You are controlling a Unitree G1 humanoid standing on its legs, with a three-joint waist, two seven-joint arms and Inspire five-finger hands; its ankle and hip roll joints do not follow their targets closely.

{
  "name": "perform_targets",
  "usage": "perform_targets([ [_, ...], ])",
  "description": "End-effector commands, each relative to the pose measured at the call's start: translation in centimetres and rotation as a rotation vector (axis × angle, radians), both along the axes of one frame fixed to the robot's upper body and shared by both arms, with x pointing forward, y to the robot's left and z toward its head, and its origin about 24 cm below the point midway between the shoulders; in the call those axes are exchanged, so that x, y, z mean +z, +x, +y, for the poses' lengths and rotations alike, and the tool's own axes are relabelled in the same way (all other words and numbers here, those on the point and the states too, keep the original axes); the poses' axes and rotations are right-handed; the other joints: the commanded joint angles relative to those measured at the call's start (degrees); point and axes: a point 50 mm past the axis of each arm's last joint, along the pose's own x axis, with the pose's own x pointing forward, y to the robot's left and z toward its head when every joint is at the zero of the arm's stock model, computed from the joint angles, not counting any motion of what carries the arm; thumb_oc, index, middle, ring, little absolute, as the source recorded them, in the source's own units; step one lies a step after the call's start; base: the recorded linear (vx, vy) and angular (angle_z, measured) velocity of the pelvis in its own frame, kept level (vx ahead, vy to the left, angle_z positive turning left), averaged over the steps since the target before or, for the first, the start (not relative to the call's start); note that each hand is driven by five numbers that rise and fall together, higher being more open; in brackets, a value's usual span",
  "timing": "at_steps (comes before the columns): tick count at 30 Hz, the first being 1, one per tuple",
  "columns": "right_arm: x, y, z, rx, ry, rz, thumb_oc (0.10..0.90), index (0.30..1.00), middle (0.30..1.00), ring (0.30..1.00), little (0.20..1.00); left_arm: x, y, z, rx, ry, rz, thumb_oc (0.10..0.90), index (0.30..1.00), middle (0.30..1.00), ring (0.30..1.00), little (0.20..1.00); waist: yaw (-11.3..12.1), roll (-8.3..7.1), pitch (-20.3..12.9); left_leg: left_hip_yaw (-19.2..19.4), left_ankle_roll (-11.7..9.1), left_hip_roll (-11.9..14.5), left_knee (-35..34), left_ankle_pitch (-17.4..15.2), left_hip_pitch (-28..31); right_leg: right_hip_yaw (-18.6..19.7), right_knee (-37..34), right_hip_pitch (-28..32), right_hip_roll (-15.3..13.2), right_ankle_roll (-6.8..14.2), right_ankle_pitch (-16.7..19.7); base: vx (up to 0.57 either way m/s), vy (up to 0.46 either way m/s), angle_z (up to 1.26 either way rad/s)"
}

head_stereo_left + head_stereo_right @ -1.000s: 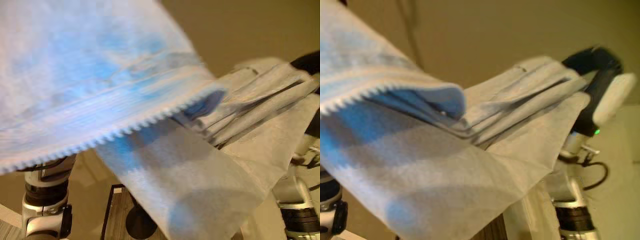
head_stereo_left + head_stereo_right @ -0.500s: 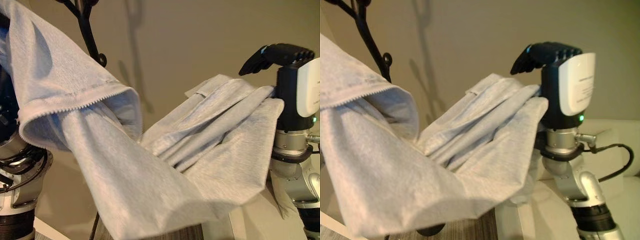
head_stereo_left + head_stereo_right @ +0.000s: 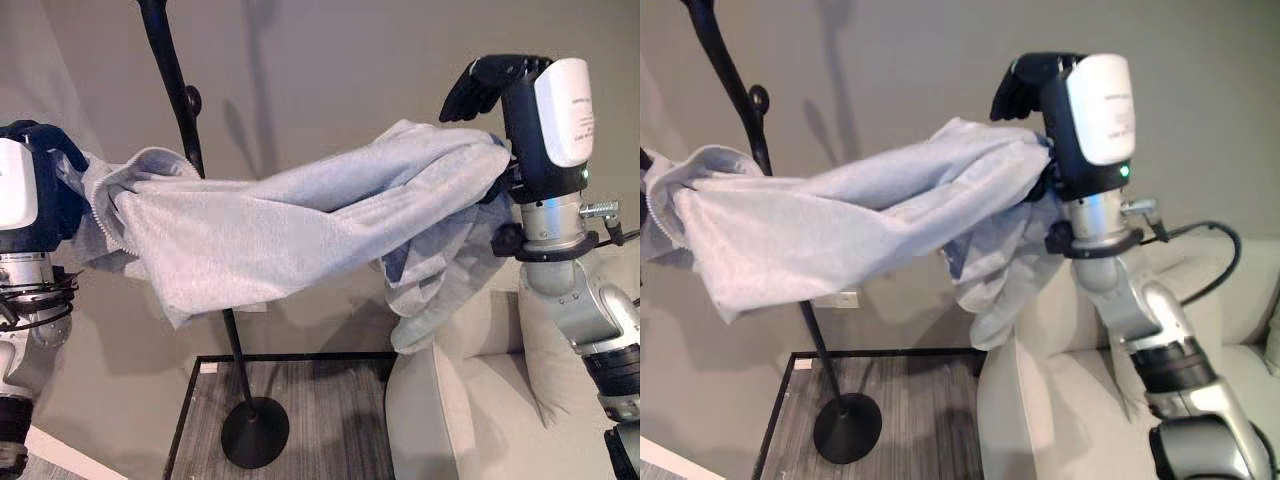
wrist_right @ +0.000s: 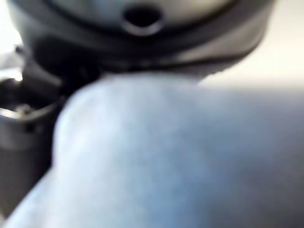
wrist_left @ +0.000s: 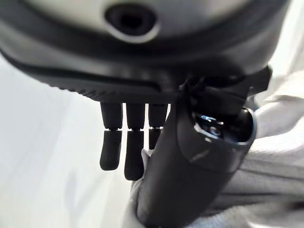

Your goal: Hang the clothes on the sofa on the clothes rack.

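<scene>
- One pale grey garment (image 3: 300,225) is stretched in the air between the two hands, in front of the black clothes rack (image 3: 170,70); it sags a little in the middle and touches neither the sofa nor the floor.
- The right hand (image 3: 495,85) is raised high at the garment's right end. The cloth lies over its palm side and hangs down below the wrist in loose folds. The dark fingers (image 3: 1025,85) bend forward above the cloth; whether they or the thumb pinch it cannot be told, as the right wrist view has cloth (image 4: 180,156) pressed close against the hand.
- The left hand (image 3: 40,170) is at the garment's left end, lower than the right, with bunched cloth and a zigzag edge (image 3: 100,215) gathered against it. In the left wrist view its fingers (image 5: 128,152) hang down curled, the thumb (image 5: 190,166) crosses in front of them and presses against the grey cloth (image 5: 266,156), so this hand pinches the garment.
- One rack: a single thin black pole with a knobbed hook (image 3: 192,100) near the top, standing on a round base (image 3: 255,432) on a dark striped mat (image 3: 330,420).
- One light sofa (image 3: 470,400) stands below the right arm, beside the mat.
</scene>
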Motion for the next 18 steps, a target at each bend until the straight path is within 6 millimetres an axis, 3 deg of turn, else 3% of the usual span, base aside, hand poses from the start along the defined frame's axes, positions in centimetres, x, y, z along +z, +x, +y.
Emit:
perform_targets([
  [1, 5.3, 0.0, -0.5, 0.0, 0.05, -0.131, 0.4, 0.3, 0.3, 0.3, 0.3, 7.1, 0.4, -0.5, -0.032, 0.039, -0.218, 0.4, 0.3, 0.3, 0.3, 0.3, 1.59, 1.22, -3.45, 0.3, 0.91, 0.55, 0.51, -12.17, 7.26, 2.92, 2.15, -3.07, 1.09, 0.5, -1.39, 0.03, 0.028, -0.01],
  [9, 7.1, 2.6, -1.0, -0.064, 0.069, -0.078, 0.4, 0.3, 0.3, 0.3, 0.3, 8.0, 2.3, 1.4, 0.036, -0.051, -0.154, 0.4, 0.3, 0.3, 0.3, 0.3, 1.29, 1.28, -2.84, 1.08, 0.77, 0.62, 0.51, -12.01, 7.41, 3.43, 2.48, -3.54, 1.11, 0.59, -1.37, 0.04, 0.008, -0.04],
  [18, 11.8, 2.0, -2.6, -0.151, 0.063, -0.183, 0.4, 0.3, 0.3, 0.3, 0.3, 10.3, 1.3, 5.0, 0.192, -0.091, -0.147, 0.4, 0.3, 0.3, 0.3, 0.3, 1.2, 1.65, -3.48, 0.29, 0.01, 0.75, 0.51, -12.31, 7.02, 3.4, 1.69, -3.16, 1.31, 0.99, -1.74, 0.07, 0.007, -0.05],
])
